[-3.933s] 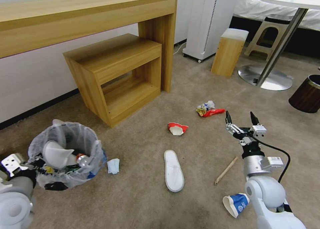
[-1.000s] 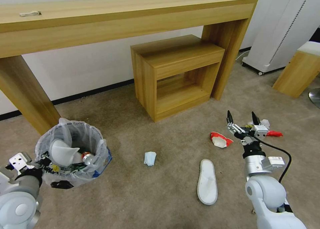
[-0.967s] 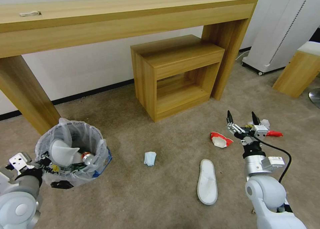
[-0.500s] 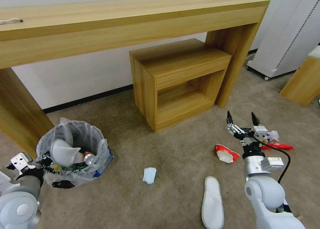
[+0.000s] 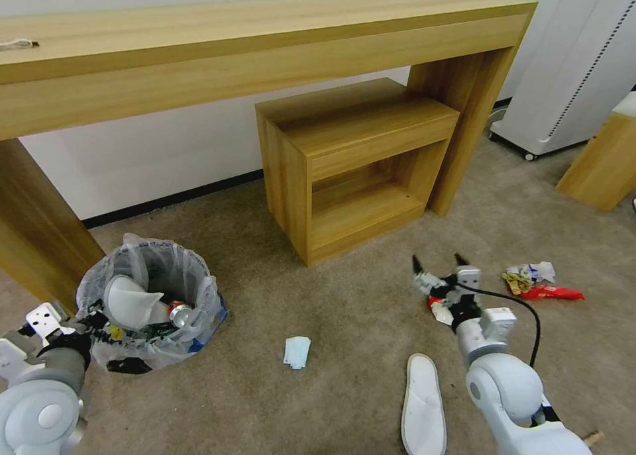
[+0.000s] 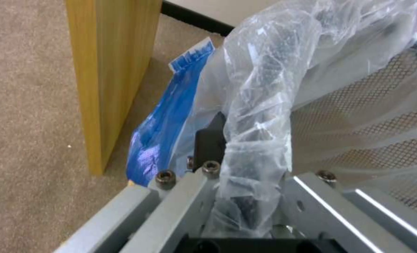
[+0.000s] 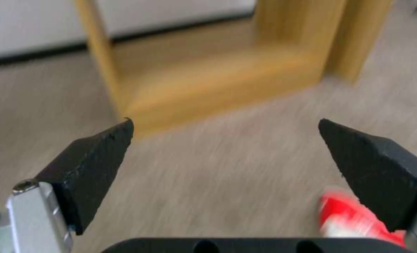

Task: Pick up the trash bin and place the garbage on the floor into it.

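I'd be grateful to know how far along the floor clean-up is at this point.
Done: the trash bin, gripped at its rim by the left gripper, holds a can and white litter.
In hand: the right gripper, open, is above the red-white crushed cup.
Left: mask, slipper, red wrapper.

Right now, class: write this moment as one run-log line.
left gripper: shut on trash bin rim | right gripper: open, over red-white crushed cup | floor: mask, slipper

Right tool [image 7: 225, 140] spread above floor [image 7: 227, 175]; blurred red-white cup [image 7: 349, 221], probably, beside one finger.
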Available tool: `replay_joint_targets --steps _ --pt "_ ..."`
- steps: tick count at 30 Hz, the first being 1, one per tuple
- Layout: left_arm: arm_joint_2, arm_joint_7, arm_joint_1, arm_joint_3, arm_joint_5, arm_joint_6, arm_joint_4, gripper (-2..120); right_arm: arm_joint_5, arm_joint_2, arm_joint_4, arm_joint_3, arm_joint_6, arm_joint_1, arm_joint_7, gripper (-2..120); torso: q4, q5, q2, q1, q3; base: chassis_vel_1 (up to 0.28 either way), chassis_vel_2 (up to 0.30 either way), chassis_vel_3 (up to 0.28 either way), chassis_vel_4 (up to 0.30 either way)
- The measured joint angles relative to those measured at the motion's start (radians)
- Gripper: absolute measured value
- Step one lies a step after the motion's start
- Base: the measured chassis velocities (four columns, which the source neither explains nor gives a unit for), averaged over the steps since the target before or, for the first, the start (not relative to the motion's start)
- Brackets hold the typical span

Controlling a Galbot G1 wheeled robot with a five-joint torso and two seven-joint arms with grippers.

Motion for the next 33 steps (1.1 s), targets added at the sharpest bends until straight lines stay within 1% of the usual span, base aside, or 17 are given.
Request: replay_joint_targets --steps 1,2,5,6,9,10,13,14,16,17,19,20,22,24,25,28,33 --pt "-0.002 0.000 0.000 0.003 0.003 0.000 -0.003 1 0.037 -0.013 0.002 -0.033 -0.050 0.010 0.008 100 0.0001 -0.0002 0.000 0.000 0.000 0.000 0.000 0.000 0.000" --pt "-0.002 0.000 0.000 0.003 0.003 0.000 -0.003 1 0.037 -0.013 0.002 -0.033 -0.050 0.010 0.008 100 0.0001 -0.0002 0.000 0.000 0.000 0.000 0.000 0.000 0.000" --pt "-0.009 -0.001 0.003 0.009 0.010 0.001 -0.014 1 0.128 -0.022 -0.010 -0.117 -0.145 0.056 0.027 100 0.0001 -0.0001 0.000 0.000 0.000 0.000 0.000 0.000 0.000" --pt "-0.009 -0.001 0.003 0.009 0.010 0.001 -0.014 1 0.128 -0.022 -0.010 -0.117 -0.145 0.056 0.027 100 0.0001 -0.0001 0.000 0.000 0.000 0.000 0.000 0.000 0.000" --pt "-0.012 -0.001 0.008 0.012 0.014 0.002 -0.025 1 0.224 -0.012 -0.034 -0.180 -0.213 0.103 0.052 100 0.0002 -0.0001 0.000 0.000 0.000 0.000 0.000 0.000 0.000" --pt "-0.012 -0.001 0.008 0.012 0.014 0.002 -0.025 1 0.224 -0.012 -0.034 -0.180 -0.213 0.103 0.052 100 0.0002 -0.0001 0.000 0.000 0.000 0.000 0.000 0.000 0.000" --pt "-0.015 -0.002 0.012 0.017 0.022 0.004 -0.034 1 0.314 0.012 -0.086 -0.265 -0.272 0.169 0.074 100 0.0001 -0.0001 0.000 0.000 0.000 0.000 0.000 0.000 0.000" --pt "-0.015 -0.002 0.012 0.017 0.022 0.004 -0.034 1 0.314 0.012 -0.086 -0.265 -0.272 0.169 0.074 100 0.0001 -0.0001 0.000 0.000 0.000 0.000 0.000 0.000 0.000" --pt "-0.020 -0.002 0.012 0.022 0.030 0.004 -0.036 1 0.356 0.029 -0.119 -0.317 -0.299 0.209 0.087 100 0.0002 -0.0001 0.000 0.000 0.000 0.000 0.000 0.000 0.000" --pt "-0.020 -0.002 0.012 0.022 0.030 0.004 -0.036 1 0.356 0.029 -0.119 -0.317 -0.299 0.209 0.087 100 0.0002 -0.0001 0.000 0.000 0.000 0.000 0.000 0.000 0.000" --pt "-0.025 -0.003 0.011 0.031 0.039 0.004 -0.036 1 0.386 0.046 -0.150 -0.363 -0.310 0.243 0.091 100 0.0002 -0.0001 0.000 0.000 0.000 0.000 0.000 0.000 0.000" --pt "-0.025 -0.003 0.011 0.031 0.039 0.004 -0.036 1 0.386 0.046 -0.150 -0.363 -0.310 0.243 0.091 100 0.0002 -0.0001 0.000 0.000 0.000 0.000 0.000 0.000 0.000" --pt "-0.031 -0.003 0.008 0.040 0.047 0.005 -0.037 1 0.431 0.065 -0.176 -0.405 -0.318 0.276 0.098 100 0.0002 -0.0002 0.000 0.000 0.000 0.000 0.000 0.000 0.000" --pt "-0.032 -0.003 0.007 0.041 0.048 0.005 -0.037 1 0.441 0.070 -0.181 -0.415 -0.319 0.283 0.100 100 0.0002 -0.0002 0.000 0.000 0.000 0.000 0.000 0.000 0.000" --pt "-0.034 -0.003 0.005 0.043 0.050 0.005 -0.041 1 0.455 0.083 -0.192 -0.438 -0.319 0.299 0.106 100 0.0002 -0.0002 0.000 0.000 0.000 0.000 0.000 0.000 0.000" --pt "-0.036 -0.003 0.005 0.044 0.051 0.006 -0.047 1 0.459 0.101 -0.210 -0.461 -0.319 0.314 0.110 100 0.0002 -0.0002 0.000 0.000 0.000 0.000 0.000 0.000 0.000" --pt "-0.038 -0.006 0.007 0.047 0.052 0.008 -0.063 1 0.451 0.159 -0.309 -0.511 -0.309 0.342 0.123 100 0.0002 -0.0001 0.000 0.000 0.000 0.000 0.000 0.000 0.000"
